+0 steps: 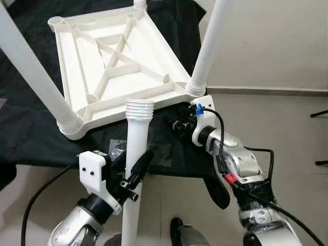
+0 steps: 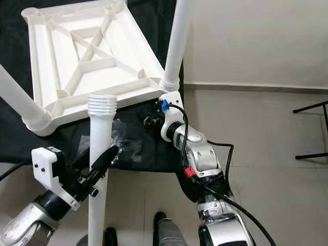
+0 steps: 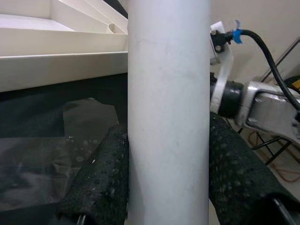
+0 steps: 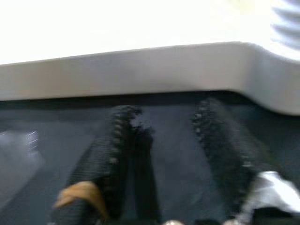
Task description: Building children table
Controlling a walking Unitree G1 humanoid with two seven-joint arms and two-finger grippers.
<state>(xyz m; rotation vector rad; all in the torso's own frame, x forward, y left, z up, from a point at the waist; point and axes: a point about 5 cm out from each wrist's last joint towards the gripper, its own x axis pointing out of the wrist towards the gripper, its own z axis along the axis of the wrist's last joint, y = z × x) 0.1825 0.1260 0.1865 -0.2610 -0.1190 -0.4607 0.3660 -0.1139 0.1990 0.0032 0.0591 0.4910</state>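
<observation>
A white plastic table [image 1: 115, 66] lies upside down on a black cloth [image 1: 31, 138]. Three legs stand in its corners, among them the near left leg [image 1: 31, 66] and the near right leg [image 1: 210, 43]. The far left socket [image 1: 56, 21] holds no leg. My left gripper [image 1: 136, 169] is shut on a loose white leg [image 1: 137, 154], held upright with its threaded end [image 1: 140, 109] just before the table's near rim. My right gripper [image 1: 177, 120] is open over the cloth, its tips close under the rim beside the near right corner. The black fingers [image 4: 117, 154] hold nothing.
A clear plastic wrapper [image 1: 115, 148] lies on the cloth under the held leg. Beige floor [image 1: 287, 128] and a pale wall [image 1: 266, 41] lie to the right. Thin black stand legs [image 1: 320, 114] show at the right edge.
</observation>
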